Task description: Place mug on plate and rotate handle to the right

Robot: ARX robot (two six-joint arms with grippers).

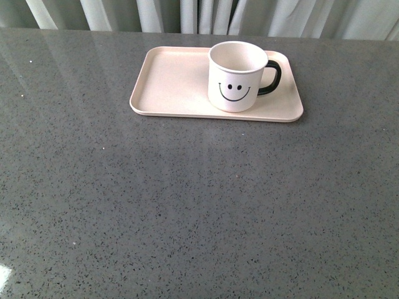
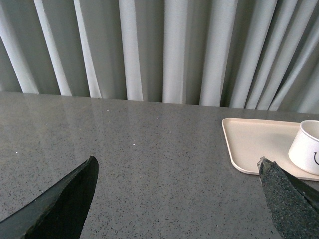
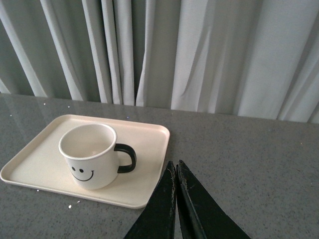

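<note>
The white mug (image 1: 237,76) with a black smiley face stands upright on the right half of the pale pink plate (image 1: 168,84). Its black handle (image 1: 272,79) points right. Neither arm shows in the front view. In the left wrist view the left gripper (image 2: 177,167) is open and empty over bare table, with the plate (image 2: 254,142) and the mug (image 2: 306,148) off to one side. In the right wrist view the right gripper (image 3: 175,164) is shut and empty, beside the plate's (image 3: 144,149) near corner, apart from the mug (image 3: 90,155) and handle (image 3: 127,158).
The grey speckled table (image 1: 187,205) stretches in front of the plate. Pale pleated curtains (image 1: 206,15) hang behind the table's far edge.
</note>
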